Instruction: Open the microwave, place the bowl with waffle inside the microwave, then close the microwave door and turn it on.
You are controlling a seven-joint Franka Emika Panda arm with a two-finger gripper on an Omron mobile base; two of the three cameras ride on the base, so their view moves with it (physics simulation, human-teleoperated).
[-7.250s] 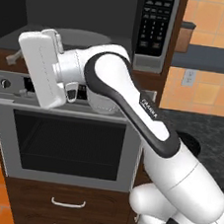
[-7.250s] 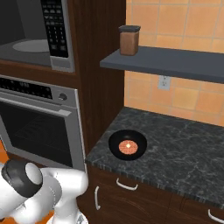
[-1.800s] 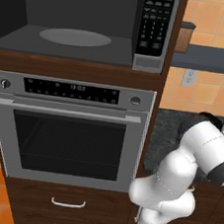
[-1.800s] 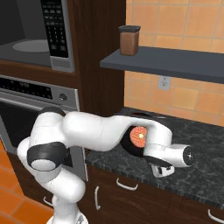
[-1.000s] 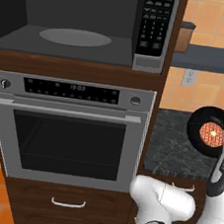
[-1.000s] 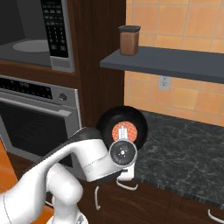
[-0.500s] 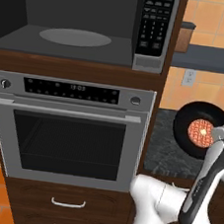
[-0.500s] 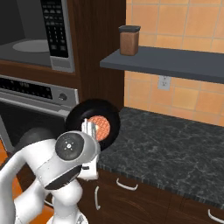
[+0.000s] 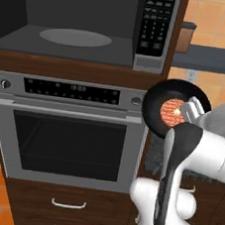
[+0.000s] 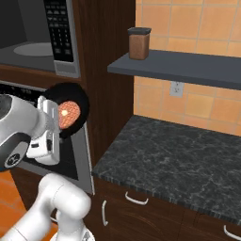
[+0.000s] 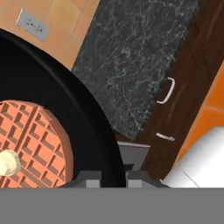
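My hand [image 9: 192, 110] is clamped on the rim of the bowl [image 9: 158, 102], held in the air and tipped on edge, the waffle [image 9: 172, 112] inside. It hangs beside the oven [image 9: 67, 129], below the open microwave [image 9: 74, 37], well apart from the bench [image 10: 188, 160].

We see a round black bowl [image 9: 158, 104] holding an orange-red grid-patterned waffle [image 9: 173, 111], near a black-speckled stone counter [image 10: 188, 160].

A small black bowl [image 9: 157, 106] is tipped nearly on edge in the air, below and right of the open microwave [image 9: 90, 24]. An orange-red gridded waffle [image 9: 172, 111] sits inside it. The microwave's round turntable is bare.
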